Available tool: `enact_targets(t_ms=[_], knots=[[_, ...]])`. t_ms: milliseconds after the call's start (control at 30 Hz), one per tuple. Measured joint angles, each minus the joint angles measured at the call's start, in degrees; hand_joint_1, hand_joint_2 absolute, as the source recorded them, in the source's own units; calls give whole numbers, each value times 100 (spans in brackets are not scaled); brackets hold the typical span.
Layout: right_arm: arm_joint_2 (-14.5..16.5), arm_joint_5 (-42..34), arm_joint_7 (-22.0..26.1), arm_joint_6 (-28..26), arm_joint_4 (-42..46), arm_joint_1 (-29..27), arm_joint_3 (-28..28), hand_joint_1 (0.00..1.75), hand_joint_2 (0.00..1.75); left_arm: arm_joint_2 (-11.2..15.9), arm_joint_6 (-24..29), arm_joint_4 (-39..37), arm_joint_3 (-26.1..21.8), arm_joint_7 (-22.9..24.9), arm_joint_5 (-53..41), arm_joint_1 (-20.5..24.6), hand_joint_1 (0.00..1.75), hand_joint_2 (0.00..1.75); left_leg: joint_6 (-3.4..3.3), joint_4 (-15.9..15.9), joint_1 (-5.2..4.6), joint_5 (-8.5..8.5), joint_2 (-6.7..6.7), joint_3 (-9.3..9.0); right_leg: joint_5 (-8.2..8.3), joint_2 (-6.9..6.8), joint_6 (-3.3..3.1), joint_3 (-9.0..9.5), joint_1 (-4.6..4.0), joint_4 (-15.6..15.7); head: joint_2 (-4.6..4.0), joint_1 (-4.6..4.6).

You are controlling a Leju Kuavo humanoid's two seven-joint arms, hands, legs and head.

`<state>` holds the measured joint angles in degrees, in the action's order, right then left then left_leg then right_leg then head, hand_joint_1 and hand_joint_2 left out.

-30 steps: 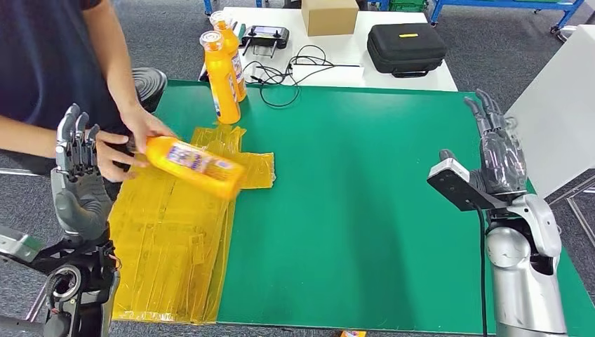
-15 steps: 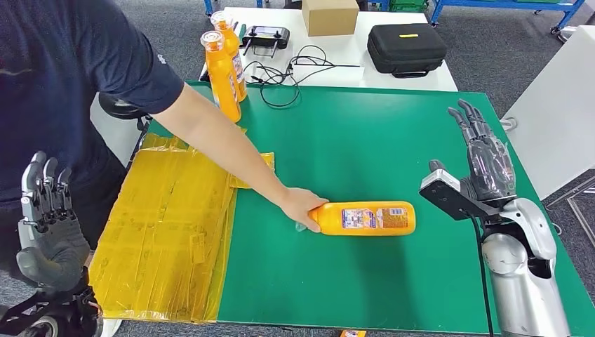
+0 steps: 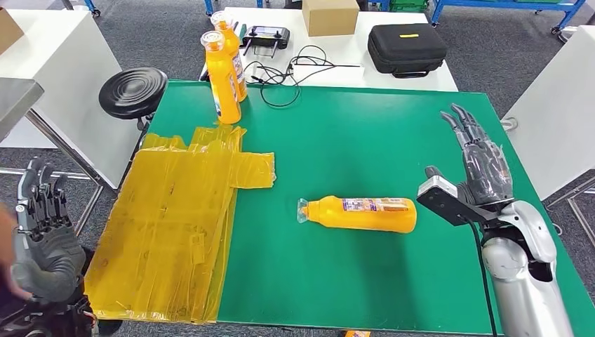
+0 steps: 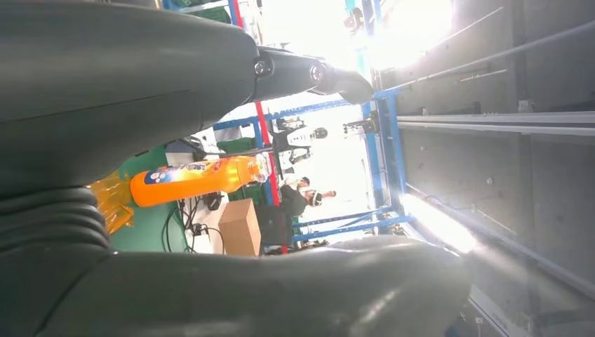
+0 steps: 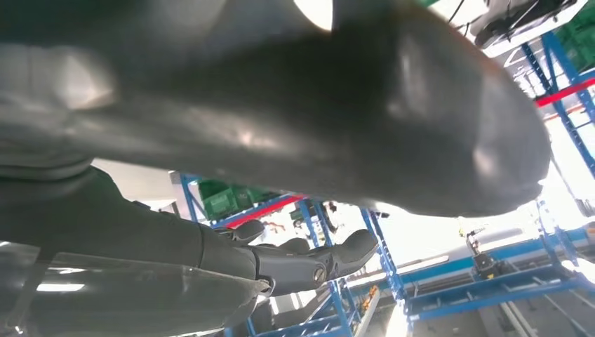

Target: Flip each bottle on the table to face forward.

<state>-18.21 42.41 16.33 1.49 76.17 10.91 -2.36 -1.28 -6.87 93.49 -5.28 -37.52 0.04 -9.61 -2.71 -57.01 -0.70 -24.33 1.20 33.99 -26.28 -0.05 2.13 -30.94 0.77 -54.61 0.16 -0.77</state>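
One orange bottle [image 3: 361, 214] lies on its side on the green tabletop [image 3: 365, 140], cap end pointing toward the robot's left, label facing up. Just beside its base, the right hand [image 3: 484, 158] is raised above the tabletop's right edge, fingers spread and straight, holding nothing. Over on the other side, the left hand [image 3: 43, 228] is up off the tabletop's near left corner, fingers upright and apart, nothing in it. Two more orange bottles [image 3: 224, 63] stand upright together at the far left edge, beyond the crumpled yellow plastic sheet [image 3: 172, 225]. A black stool [image 3: 132, 91] sits beside that corner.
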Motion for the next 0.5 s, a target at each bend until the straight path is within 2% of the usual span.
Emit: enact_targets(t_ms=[33, 167, 333, 500], knots=[[-26, -44, -18, 19, 39, -42, 9, 0, 0, 3, 15, 34, -4, 4, 22, -35, 0, 0, 0, 0, 0, 0, -1, 0, 0, 0, 0, -1, 0, 0, 0, 0], [-133, -90, -208, 129, 171, -182, 49, 0, 175, 60, 14, 95, -11, 38, 70, -60, 0, 0, 0, 0, 0, -1, 0, 0, 0, -1, 0, -5, 0, 2, 0, 0], [-378, 197, -393, 448, 189, -232, 173, 0, 175, 172, -34, -59, 25, 138, 177, 269, 0, 0, 0, 1, 0, 1, -1, -1, 2, -1, 0, -1, 0, 1, -1, 0], [-567, 406, -464, 839, -62, -18, 462, 0, 175, 236, -75, -394, 158, 259, 273, 812, 0, 0, -4, -1, -1, 9, 3, -6, 6, -5, 1, 4, 1, 1, 0, 0]])
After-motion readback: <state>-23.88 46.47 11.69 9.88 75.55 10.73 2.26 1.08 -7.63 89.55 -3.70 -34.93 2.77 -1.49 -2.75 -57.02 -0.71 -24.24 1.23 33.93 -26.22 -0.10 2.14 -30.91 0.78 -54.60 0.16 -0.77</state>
